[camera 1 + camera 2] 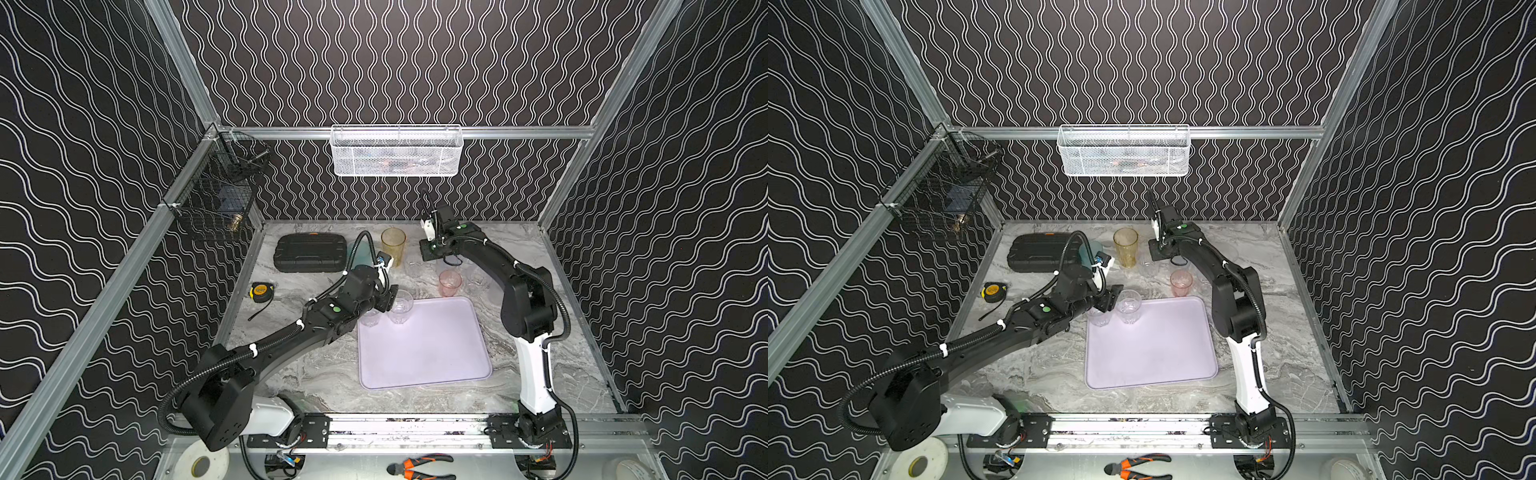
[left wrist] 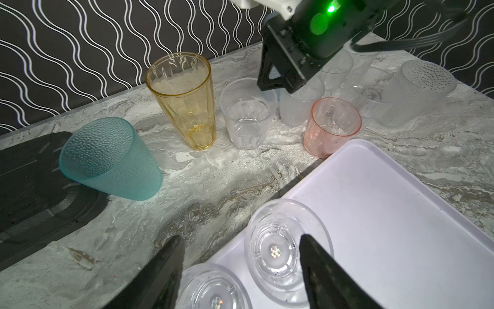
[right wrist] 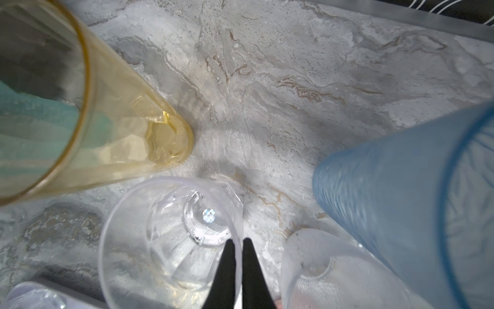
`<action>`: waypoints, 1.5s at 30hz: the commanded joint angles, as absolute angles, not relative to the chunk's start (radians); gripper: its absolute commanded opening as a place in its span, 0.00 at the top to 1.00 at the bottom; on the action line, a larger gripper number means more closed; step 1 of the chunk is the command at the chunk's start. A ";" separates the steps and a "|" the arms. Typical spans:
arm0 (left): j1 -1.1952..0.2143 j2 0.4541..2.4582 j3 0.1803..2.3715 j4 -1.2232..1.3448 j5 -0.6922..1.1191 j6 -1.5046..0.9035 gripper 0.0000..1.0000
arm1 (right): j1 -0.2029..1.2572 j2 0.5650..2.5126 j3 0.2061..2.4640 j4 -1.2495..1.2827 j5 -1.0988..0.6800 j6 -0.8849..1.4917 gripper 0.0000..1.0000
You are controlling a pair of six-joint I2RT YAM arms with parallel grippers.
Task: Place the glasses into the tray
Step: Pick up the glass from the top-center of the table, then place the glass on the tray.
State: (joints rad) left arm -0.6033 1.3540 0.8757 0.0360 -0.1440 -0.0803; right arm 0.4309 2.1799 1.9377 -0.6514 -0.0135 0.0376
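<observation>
Right fingers: Your right gripper [image 3: 236,247] has its fingers [image 3: 227,270] pinched narrow on the wall of a clear glass [image 3: 171,240], one inside the rim and one outside.
Held glass: It stands upright on the marble tabletop [image 3: 294,67] near the back wall, well apart from the tray.
Left fingers: Your left gripper [image 2: 240,238] stands wide above the tray's far left corner and grips nothing.
Done: Two clear glasses [image 2: 283,251] stand upright in that corner of the tray [image 2: 387,214]. The one nearest the corner sits right at the rim, and you cannot tell whether it is fully inside.
Left to do: The amber glass [image 2: 181,99], pink glass [image 2: 331,125], blue glass [image 3: 401,200], frosted glass [image 3: 320,273] and the clear ones under your right arm are all outside, and so is the teal glass [image 2: 107,157], which stands upright beside the black case [image 2: 26,187]. You are early in the job.
Tight edges: The held glass sits between the amber glass and the frosted one, so a straight lift looks safest.
Path: The pink glass stands just beside the tray's far rim, so carry over it.
Open room: Most of the tray is bare.
</observation>
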 commanded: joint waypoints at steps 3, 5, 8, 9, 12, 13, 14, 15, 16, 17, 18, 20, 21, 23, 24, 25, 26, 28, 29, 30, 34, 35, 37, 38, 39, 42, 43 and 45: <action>-0.603 1.339 0.874 0.056 -0.194 -0.089 0.28 | 0.433 2.101 1.936 -0.644 -0.036 0.075 0.99; -0.601 1.336 0.879 0.050 -0.217 -0.098 0.28 | 0.434 2.075 1.937 -0.660 -0.039 0.087 1.00; -0.597 1.320 0.899 0.025 -0.265 -0.112 0.28 | 0.437 2.029 1.917 -0.682 -0.043 0.114 1.00; -0.598 1.315 0.911 0.013 -0.280 -0.116 0.28 | 0.438 1.993 1.911 -0.694 -0.045 0.122 1.00; -0.597 1.290 0.947 -0.029 -0.291 -0.123 0.28 | 0.441 1.920 1.879 -0.725 -0.060 0.136 1.00; -0.597 1.282 0.957 -0.042 -0.292 -0.127 0.28 | 0.442 1.900 1.865 -0.735 -0.075 0.139 1.00; -0.595 1.271 0.966 -0.062 -0.290 -0.130 0.28 | 0.442 1.869 1.850 -0.745 -0.092 0.141 1.00; -0.595 1.260 0.973 -0.078 -0.282 -0.133 0.28 | 0.442 1.844 1.836 -0.762 -0.101 0.141 1.00; -0.593 1.250 0.976 -0.090 -0.277 -0.133 0.28 | 0.442 1.821 1.826 -0.782 -0.103 0.140 1.00; -0.593 1.237 0.980 -0.105 -0.274 -0.136 0.28 | 0.442 1.793 1.805 -0.799 -0.107 0.137 1.00; -0.593 1.225 0.980 -0.119 -0.268 -0.134 0.28 | 0.442 1.763 1.775 -0.811 -0.123 0.133 1.00; -0.593 1.193 0.973 -0.139 -0.267 -0.132 0.28 | 0.440 1.712 1.732 -0.844 -0.136 0.118 1.00; -0.591 1.172 0.962 -0.143 -0.271 -0.135 0.28 | 0.441 1.687 1.707 -0.862 -0.143 0.111 1.00; -0.591 1.126 0.934 -0.138 -0.265 -0.138 0.29 | 0.440 1.637 1.658 -0.885 -0.161 0.099 1.00; -0.591 1.100 0.922 -0.141 -0.261 -0.145 0.30 | 0.440 1.613 1.629 -0.897 -0.174 0.096 1.00; -0.589 1.083 0.913 -0.148 -0.257 -0.154 0.28 | 0.440 1.594 1.608 -0.908 -0.174 0.094 1.00; -0.588 1.065 0.906 -0.156 -0.249 -0.169 0.26 | 0.440 1.574 1.585 -0.924 -0.170 0.092 1.00; -0.589 1.046 0.896 -0.179 -0.221 -0.180 0.26 | 0.442 1.541 1.543 -0.952 -0.140 0.090 1.00; -0.589 1.043 0.893 -0.194 -0.196 -0.183 0.27 | 0.443 1.523 1.515 -0.961 -0.115 0.093 1.00; -0.589 1.046 0.891 -0.210 -0.169 -0.181 0.28 | 0.449 1.505 1.483 -0.965 -0.091 0.096 1.00; -0.589 1.063 0.880 -0.234 -0.074 -0.182 0.32 | 0.502 1.451 1.349 -0.943 0.030 0.131 1.00; -0.589 1.064 0.872 -0.231 -0.062 -0.194 0.32 | 0.526 1.443 1.319 -0.929 0.064 0.145 1.00; -0.591 1.065 0.849 -0.215 -0.043 -0.218 0.32 | 0.595 1.437 1.269 -0.905 0.140 0.170 1.00; -0.591 1.063 0.838 -0.204 -0.033 -0.229 0.33 | 0.629 1.442 1.255 -0.899 0.187 0.184 1.00; -0.591 1.063 0.828 -0.193 -0.022 -0.238 0.33 | 0.660 1.450 1.247 -0.891 0.231 0.194 1.00; -0.596 1.069 0.806 -0.171 -0.006 -0.252 0.33 | 0.696 1.478 1.224 -0.860 0.261 0.211 1.00; -0.598 1.072 0.801 -0.167 -0.007 -0.254 0.33 | 0.698 1.486 1.215 -0.846 0.252 0.214 1.00; -0.602 1.078 0.795 -0.166 -0.012 -0.255 0.33 | 0.705 1.501 1.199 -0.817 0.241 0.221 1.00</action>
